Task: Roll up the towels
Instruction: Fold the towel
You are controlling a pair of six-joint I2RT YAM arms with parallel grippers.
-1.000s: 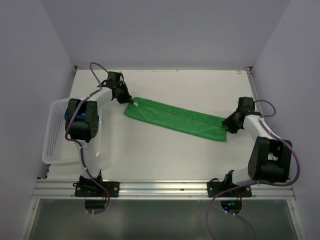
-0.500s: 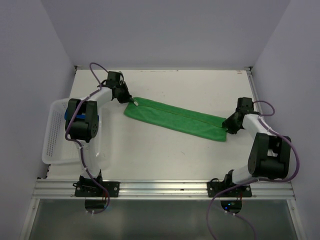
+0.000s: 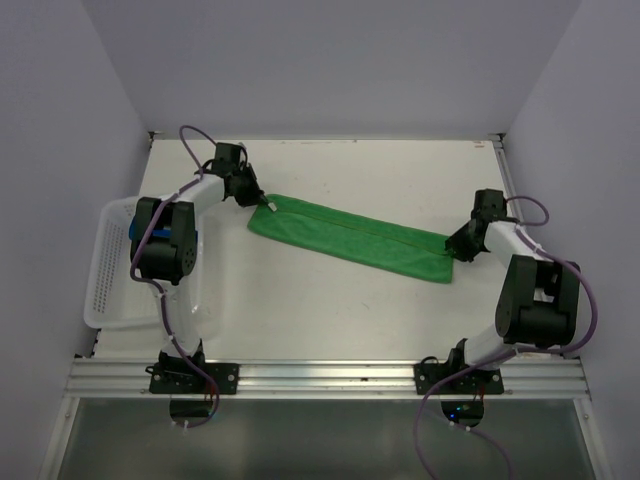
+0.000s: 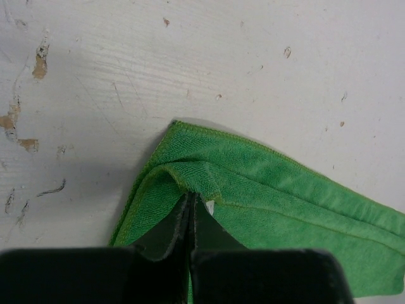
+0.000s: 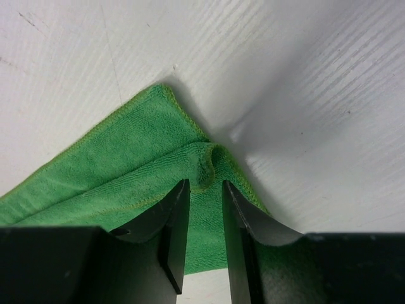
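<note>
The green towel (image 3: pixel 350 238) lies folded in a long strip across the middle of the table, slanting from upper left to lower right. My left gripper (image 3: pixel 262 203) is shut on the towel's left corner (image 4: pixel 190 180), next to a small white label. My right gripper (image 3: pixel 452 246) sits at the towel's right end; its jaws stand a little apart over a raised fold of the green towel (image 5: pixel 209 168), not pinching it. Something blue in the basket is mostly hidden by my left arm.
A white mesh basket (image 3: pixel 108 265) stands at the table's left edge, beside the left arm. The table surface (image 4: pixel 126 76) is white and scuffed. Walls close in on the left, right and back.
My right gripper has moved slightly toward the back, still at the towel's right end. The left gripper and the towel have not moved.
</note>
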